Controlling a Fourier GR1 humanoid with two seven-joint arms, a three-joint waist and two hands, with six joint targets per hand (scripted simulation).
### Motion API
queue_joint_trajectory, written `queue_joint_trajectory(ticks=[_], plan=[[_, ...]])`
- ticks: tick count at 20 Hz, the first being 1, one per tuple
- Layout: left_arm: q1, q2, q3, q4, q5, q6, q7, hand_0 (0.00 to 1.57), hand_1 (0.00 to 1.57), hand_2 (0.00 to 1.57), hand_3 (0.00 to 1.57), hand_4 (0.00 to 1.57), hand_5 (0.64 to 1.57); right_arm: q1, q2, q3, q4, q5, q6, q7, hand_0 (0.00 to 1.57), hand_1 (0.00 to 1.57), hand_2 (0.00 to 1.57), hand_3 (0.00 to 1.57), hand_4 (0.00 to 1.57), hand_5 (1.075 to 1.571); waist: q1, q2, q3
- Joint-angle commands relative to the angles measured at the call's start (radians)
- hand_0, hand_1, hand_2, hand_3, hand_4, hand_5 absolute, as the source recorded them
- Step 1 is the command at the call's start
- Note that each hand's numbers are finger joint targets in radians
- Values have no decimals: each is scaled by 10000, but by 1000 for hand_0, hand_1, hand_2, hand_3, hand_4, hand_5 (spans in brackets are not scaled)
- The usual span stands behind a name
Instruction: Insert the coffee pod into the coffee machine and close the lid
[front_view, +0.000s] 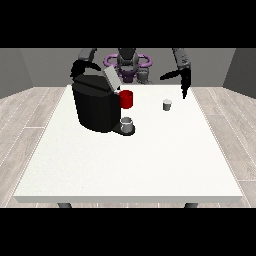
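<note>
the bulky black coffee machine shows its red cylindrical pod holder at its side; the small white coffee pod shows no detail.

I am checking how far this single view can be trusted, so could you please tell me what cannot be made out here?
- Front view: the inside of the pod holder under the raised lid is unclear.
- Front view: the hand at the view's left is partly hidden behind the machine; its pose cannot be read.
- Front view: the coffee pod is too small to show its top in detail.
</note>
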Motion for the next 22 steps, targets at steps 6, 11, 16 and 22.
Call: queue_joint_trajectory(ticks=[6,11,16,22], plan=[[-1276,219,-214,1617,-1012,97,211,0,0,0,0,0,1571,-624,-130,-364,1332,42,-132,-209,0,0,0,0,372,1571,141,288,4],[-1547,-7,-489,2900,-1814,438,-366,0,0,198,0,0,1571,-788,-190,-248,1219,262,-311,199,0,0,0,0,428,1571,-111,320,1],[-1458,-382,-916,3101,-2531,835,-162,446,446,606,295,0,1571,-1002,-315,-216,1620,480,-472,1061,0,0,0,0,410,1571,207,-238,2],[-2118,469,-726,4402,-3201,953,-908,704,704,775,487,0,1571,-1193,-6,-77,1436,400,-506,407,0,0,0,0,386,1571,-307,582,0]])
